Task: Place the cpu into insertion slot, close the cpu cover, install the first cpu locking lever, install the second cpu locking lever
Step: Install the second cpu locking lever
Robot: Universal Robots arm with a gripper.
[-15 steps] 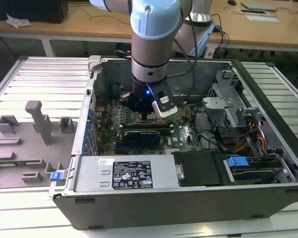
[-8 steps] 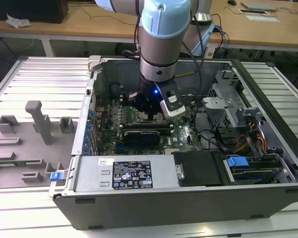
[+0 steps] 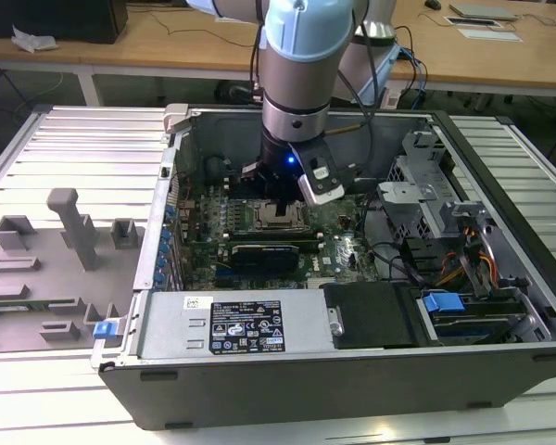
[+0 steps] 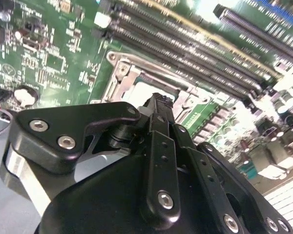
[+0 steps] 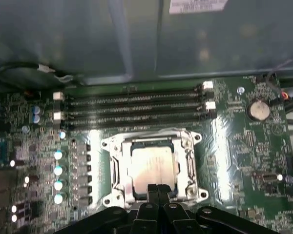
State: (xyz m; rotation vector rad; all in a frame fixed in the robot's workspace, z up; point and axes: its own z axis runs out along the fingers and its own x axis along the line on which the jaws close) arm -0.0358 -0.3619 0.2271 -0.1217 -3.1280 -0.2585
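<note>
Cpu [image 5: 153,165] (flat, silvery-beige) sits under square metal cpu cover [image 5: 118,165]; gripper [image 5: 157,189] fingers pinched together.

The flat square silvery-beige cpu [image 5: 154,164] lies seated in the black-framed insertion slot [image 5: 118,168], the thin silver-metal cpu cover [image 5: 185,146] closed flat around it.

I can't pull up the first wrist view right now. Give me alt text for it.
The cpu sits in the insertion slot with the cpu cover closed around it, the shut gripper at its near edge. Four memory slots run beyond on the green motherboard.
</note>
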